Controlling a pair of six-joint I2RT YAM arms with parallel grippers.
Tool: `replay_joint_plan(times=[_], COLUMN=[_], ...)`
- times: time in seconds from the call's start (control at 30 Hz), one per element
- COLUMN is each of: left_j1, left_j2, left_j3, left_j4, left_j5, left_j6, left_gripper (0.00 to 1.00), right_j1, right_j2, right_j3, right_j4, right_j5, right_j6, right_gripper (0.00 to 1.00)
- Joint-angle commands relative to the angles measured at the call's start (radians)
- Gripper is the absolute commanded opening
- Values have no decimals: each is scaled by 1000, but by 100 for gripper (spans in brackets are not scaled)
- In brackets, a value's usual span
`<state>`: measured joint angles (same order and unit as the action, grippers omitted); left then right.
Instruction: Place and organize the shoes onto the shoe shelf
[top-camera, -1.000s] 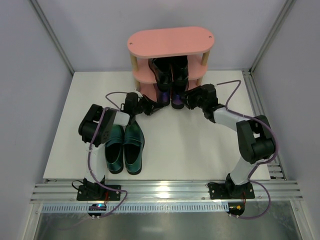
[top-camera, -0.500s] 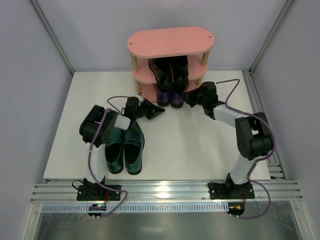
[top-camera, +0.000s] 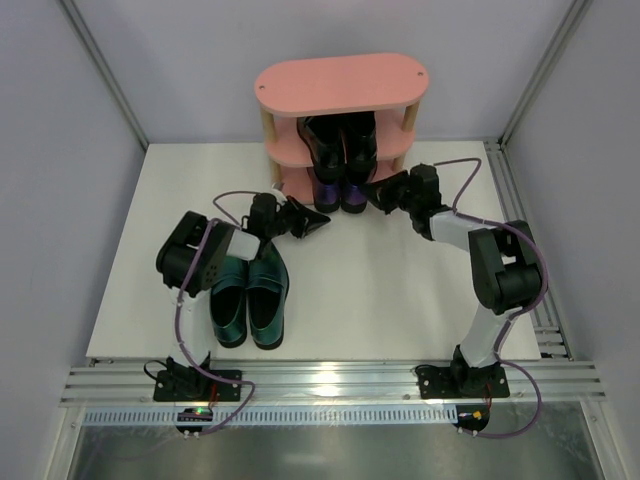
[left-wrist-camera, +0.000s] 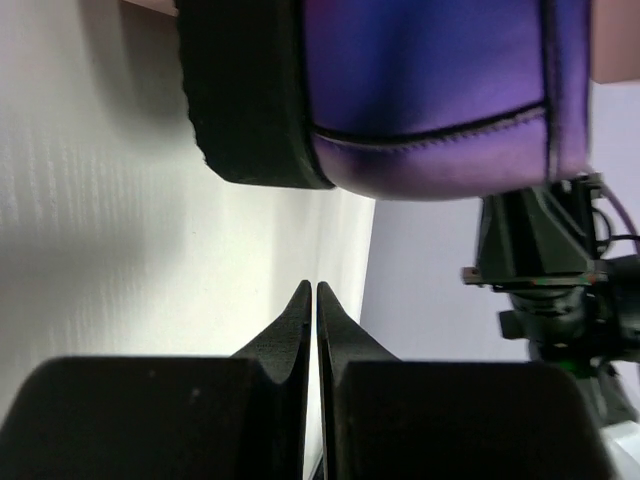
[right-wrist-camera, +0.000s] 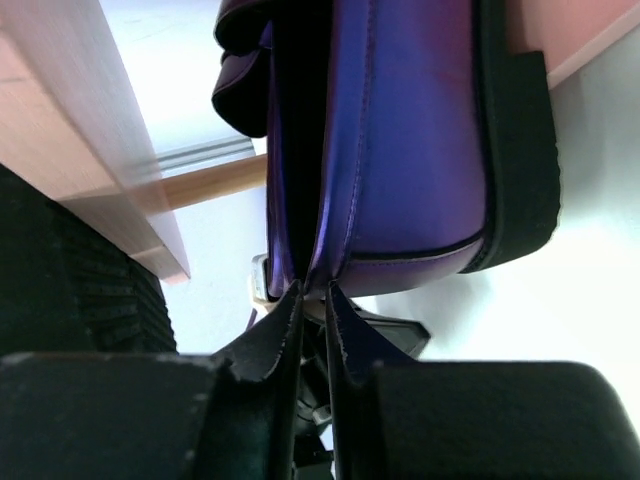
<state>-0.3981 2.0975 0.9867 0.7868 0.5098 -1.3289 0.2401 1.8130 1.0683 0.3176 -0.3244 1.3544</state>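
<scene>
The pink shoe shelf (top-camera: 340, 85) stands at the back of the table. A black pair (top-camera: 340, 140) sits on its middle tier and the purple pair (top-camera: 338, 190) on the bottom tier, heels outward. The teal-green pair (top-camera: 248, 295) rests on the table beside my left arm. My left gripper (top-camera: 322, 224) (left-wrist-camera: 309, 288) is shut and empty, just short of a purple heel (left-wrist-camera: 430, 90). My right gripper (top-camera: 372, 194) (right-wrist-camera: 314, 290) is almost closed, its tips pinching the heel rim of the right purple shoe (right-wrist-camera: 400, 150).
A wooden shelf post (right-wrist-camera: 60, 150) stands just behind my right gripper. The right arm's wrist (left-wrist-camera: 545, 260) shows beyond the purple heel in the left wrist view. Grey walls enclose the white table (top-camera: 400, 300) on three sides.
My left gripper has barely moved. The purple pair sits further into the bottom tier. My right gripper has narrowed and shifted slightly toward the shelf.
</scene>
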Motion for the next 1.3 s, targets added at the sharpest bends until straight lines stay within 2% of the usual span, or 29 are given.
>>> replay_joint_plan(times=[0.0, 0.07, 0.13, 0.23, 0.27, 0.33, 0.4, 0.43, 0.47, 0.5, 0.53, 0.57, 0.63, 0.67, 0.9, 1.03, 1.27], left_j1=[8, 18, 30, 51, 64, 84, 117, 129, 151, 160, 169, 182, 189, 191, 191, 191, 188], left_j2=[-83, -108, -122, -149, -165, -182, -192, -191, -188, -170, -157, -137, -84, -67, 36, 91, 173], left_j3=[-25, -46, -60, -79, -88, -106, -112, -108, -99, -82, -48, -24, 22, 73, 266, 343, 408], left_j4=[86, 138, 172, 195, 193, 169, 147, 111, 79, 51, 16, -4, -43, -76, -236, -308, -339], left_j5=[26, 35, 47, 62, 62, 58, 36, 24, 9, -7, -11, -17, -28, -33, -103, -142, -172], left_j6=[-7, -26, -45, -64, -59, -50, -29, -14, 11, 22, 26, 30, 31, 34, 77, 97, 92], left_gripper=[0, 2, 6, 21, 31, 41, 49, 51, 51, 49, 32, 21, 3, 0, 0, 0, 0], right_j1=[-25, -41, -58, -90, -103, -123, -160, -171, -192, -199, -205, -209, -214, -214, -214, -214, -193], right_j2=[-33, -75, -110, -133, -145, -152, -143, -133, -117, -103, -89, -72, -12, 9, 161, 219, 347], right_j3=[-111, -181, -214, -255, -264, -283, -284, -281, -275, -248, -229, -208, -136, -113, 102, 147, 226], right_j4=[226, 320, 343, 363, 364, 354, 354, 359, 336, 319, 307, 298, 273, 259, 141, 101, 48], right_j5=[-74, -114, -134, -176, -177, -173, -171, -166, -153, -136, -131, -128, -125, -123, -73, -42, -15], right_j6=[-29, -31, -37, -64, -72, -90, -89, -92, -93, -97, -109, -113, -116, -118, -156, -163, -175], right_gripper=[19, 28, 33, 43, 45, 45, 42, 26, 16, 6, 4, 4, 4, 4, 4, 4, 4])
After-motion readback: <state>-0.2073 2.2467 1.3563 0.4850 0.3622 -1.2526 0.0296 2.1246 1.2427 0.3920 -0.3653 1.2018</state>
